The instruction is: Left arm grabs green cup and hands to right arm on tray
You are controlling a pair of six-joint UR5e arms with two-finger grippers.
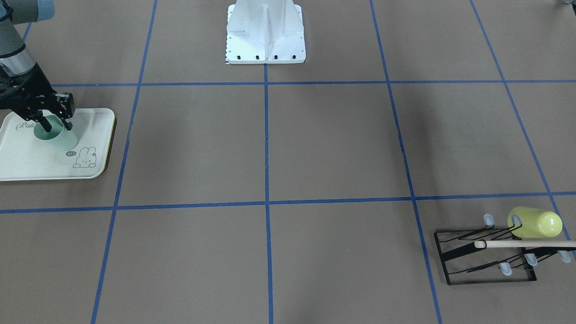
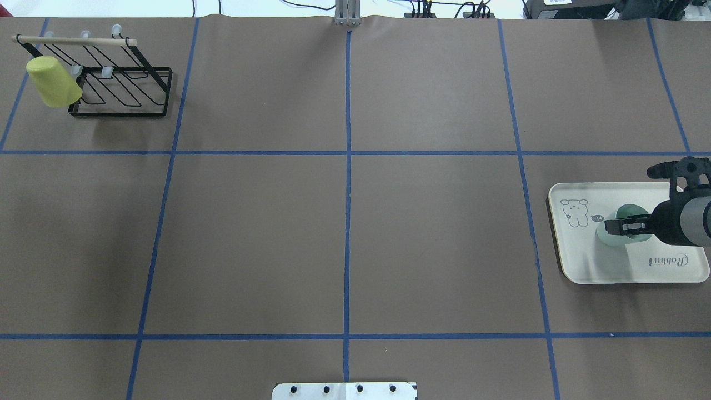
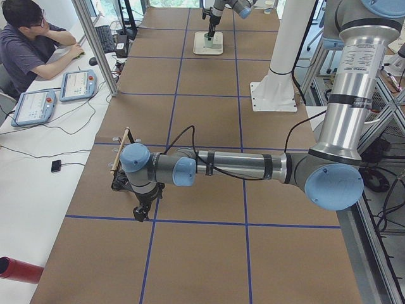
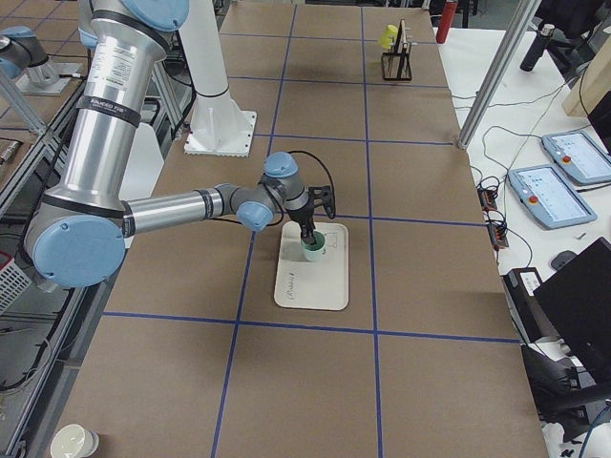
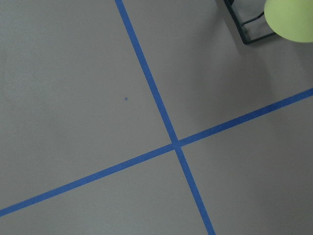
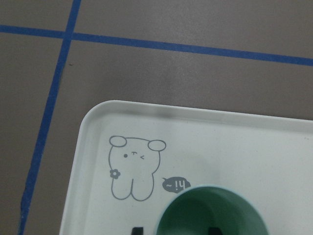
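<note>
By the rack point(image 2: 119, 115), we cannot tell whether the left fingers point(image 3: 137, 215) are apart. The green cup point(image 1: 63, 139) stands on the tray point(image 1: 27, 157), right fingers point(image 1: 45, 121) apart astride its wall; we should rise straight up, clear of the rim.

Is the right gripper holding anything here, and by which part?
The right gripper straddles the rim of the green cup, one finger inside, one outside, with the cup on the tray; it is opening, not clamping.
</note>
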